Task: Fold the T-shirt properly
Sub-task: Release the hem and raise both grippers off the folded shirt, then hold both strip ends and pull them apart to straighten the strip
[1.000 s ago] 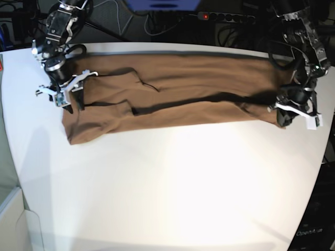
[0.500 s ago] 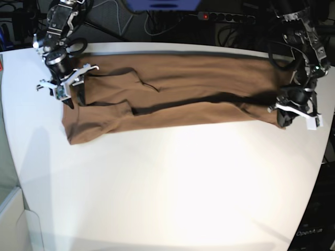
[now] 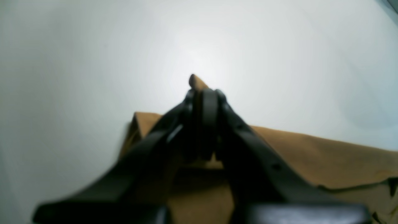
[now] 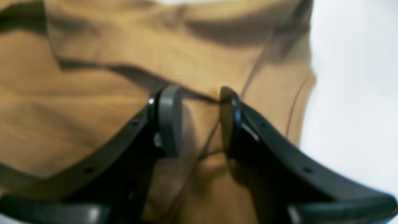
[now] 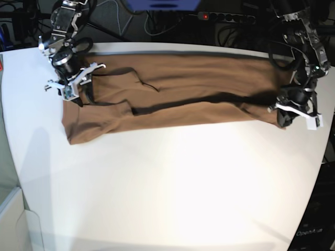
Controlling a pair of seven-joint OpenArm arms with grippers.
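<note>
- While the T-shirt (image 5: 172,91) lay stretched as a long brown band across the far half of the white bench (image 5: 172,188), the right pincer (image 5: 76,83) had moved sideways above its sleeve end over the last second.
- Its jaws stood spread and empty above the cloth.
- The left pincer (image 5: 296,112) had not moved, pressed together, apparently pinching the shirt's corner, though that view was blurred.
- That likely meant a regrasp before the next fold.

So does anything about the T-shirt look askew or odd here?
The T-shirt lies as a long band on the table, its near edge uneven and bulging at the end near the open right gripper. No damage visible.
</note>
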